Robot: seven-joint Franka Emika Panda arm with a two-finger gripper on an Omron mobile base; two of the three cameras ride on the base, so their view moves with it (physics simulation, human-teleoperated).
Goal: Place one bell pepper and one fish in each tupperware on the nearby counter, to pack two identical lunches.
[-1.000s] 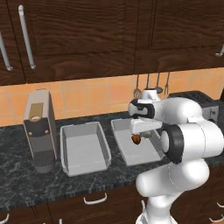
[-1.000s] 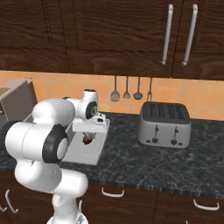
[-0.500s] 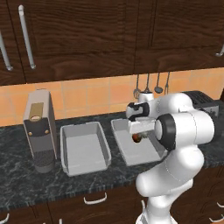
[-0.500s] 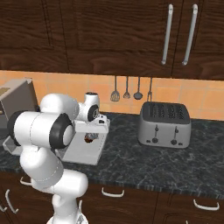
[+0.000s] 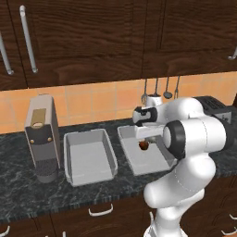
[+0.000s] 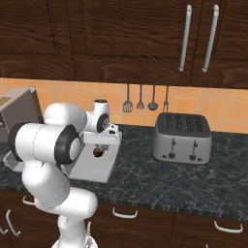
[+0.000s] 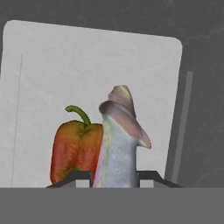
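Two light-grey tupperware stand side by side on the counter (image 5: 28, 199). The left tupperware (image 5: 88, 159) holds nothing. My gripper (image 5: 144, 140) hangs just over the right tupperware (image 5: 155, 163), shut on a silvery-pink fish (image 7: 117, 148) that points away from the hand, tail outward. A red-orange bell pepper (image 7: 76, 151) with a green stem sits right beside the fish on that tupperware's floor (image 7: 87, 65). From the right base view, my gripper (image 6: 98, 148) is above the same tupperware (image 6: 92, 170). A small red-brown thing (image 5: 144, 146) shows under the fingers.
A tall grey coffee machine (image 5: 41, 139) stands left of the tupperware. A silver toaster (image 6: 182, 138) sits to the right, with utensils (image 6: 140, 98) hanging on the orange backsplash. Dark wall cabinets hang above. Bare counter (image 6: 160, 179) lies between the tupperware and the toaster.
The gripper has stayed over the right tupperware with the fish in it. The arm's elbow has shifted only slightly.
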